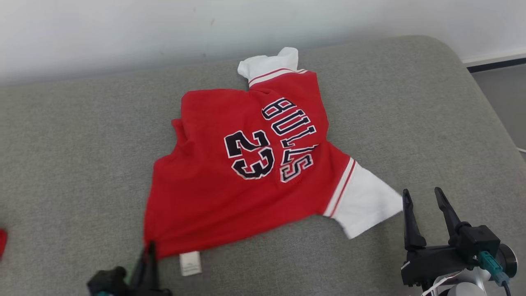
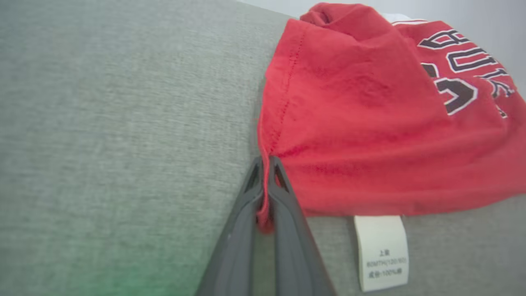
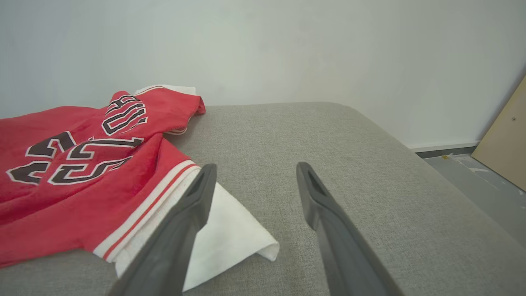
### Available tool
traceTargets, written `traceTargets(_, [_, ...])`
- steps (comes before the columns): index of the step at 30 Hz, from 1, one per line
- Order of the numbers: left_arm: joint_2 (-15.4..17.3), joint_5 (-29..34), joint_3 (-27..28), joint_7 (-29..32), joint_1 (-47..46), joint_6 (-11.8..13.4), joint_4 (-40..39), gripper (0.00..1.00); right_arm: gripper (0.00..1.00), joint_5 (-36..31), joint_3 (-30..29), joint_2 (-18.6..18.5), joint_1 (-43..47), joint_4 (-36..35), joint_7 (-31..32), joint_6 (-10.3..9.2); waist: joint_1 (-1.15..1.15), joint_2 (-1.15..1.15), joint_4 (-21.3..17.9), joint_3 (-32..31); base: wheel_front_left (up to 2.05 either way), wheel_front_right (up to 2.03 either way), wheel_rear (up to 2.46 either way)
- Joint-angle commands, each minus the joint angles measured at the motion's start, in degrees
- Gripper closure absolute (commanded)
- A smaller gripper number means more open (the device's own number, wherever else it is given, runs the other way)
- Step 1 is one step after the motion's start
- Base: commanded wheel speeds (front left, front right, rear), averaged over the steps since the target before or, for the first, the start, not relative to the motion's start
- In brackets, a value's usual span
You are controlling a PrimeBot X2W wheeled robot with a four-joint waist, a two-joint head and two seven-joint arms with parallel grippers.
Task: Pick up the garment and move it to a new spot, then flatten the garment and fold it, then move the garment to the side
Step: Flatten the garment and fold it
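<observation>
The garment [image 1: 230, 164] is a red jersey with white sleeves and dark "BULLS 23" lettering, lying spread but wrinkled on the grey cushion [image 1: 74, 156]. My left gripper [image 1: 148, 250] is shut on the garment's near left hem corner; in the left wrist view the red hem [image 2: 265, 197] is pinched between the two fingers of the left gripper [image 2: 266, 161]. My right gripper [image 1: 423, 195] stands open just right of the near white sleeve [image 1: 365, 203], nothing between its fingers. The right wrist view shows the right gripper [image 3: 254, 170] with the sleeve [image 3: 230, 230] under its left finger.
A white care label [image 1: 190, 263] sticks out from the hem near my left gripper. A pale wall [image 1: 164, 33] runs behind the cushion. The cushion's right edge drops to grey floor [image 1: 503, 98], where a wooden board [image 3: 503, 139] leans. A small red thing [image 1: 2, 242] shows at the left edge.
</observation>
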Motion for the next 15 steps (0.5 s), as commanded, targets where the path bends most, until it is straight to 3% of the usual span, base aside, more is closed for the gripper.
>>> traceTargets(1, [0.75, 0.41, 1.55, 0.15, -0.01, 0.65, -0.37, 1.00, 0.00, 0.19, -0.11, 0.30, 0.28, -0.13, -0.04, 0.03, -0.01, 0.00, 0.57, 0.14, 0.00, 0.00, 0.00])
traceTargets(8, [0.55, 5.02, 10.23, 0.03, 0.92, 1.17, -3.16, 1.00, 0.00, -0.05, -0.56, 0.62, -0.02, 0.38, -0.04, 0.04, -0.01, 0.00, 1.81, 0.40, 0.00, 0.00, 0.00])
traceTargets(13, [0.57, 6.93, 11.26, 0.03, 1.32, 0.83, -2.50, 1.00, 0.00, -0.13, -0.53, 0.67, 0.01, 1.22, -0.03, 0.04, -0.01, 0.00, 2.03, 0.06, 0.00, 0.00, 0.00])
traceTargets(14, [0.56, 7.16, 11.32, 0.03, 1.39, 0.78, -2.38, 0.85, 0.00, -0.14, -0.52, 0.68, 0.04, 1.34, -0.04, 0.04, -0.01, 0.00, 2.05, -0.03, 0.00, 0.00, 0.00])
traceTargets(15, [0.58, 7.34, 11.51, 0.03, 1.38, 0.61, -2.34, 0.22, 0.00, -0.16, -0.55, 0.70, 0.10, 1.51, -0.04, 0.04, -0.01, 0.00, 2.09, -0.23, 0.00, 0.00, 0.00])
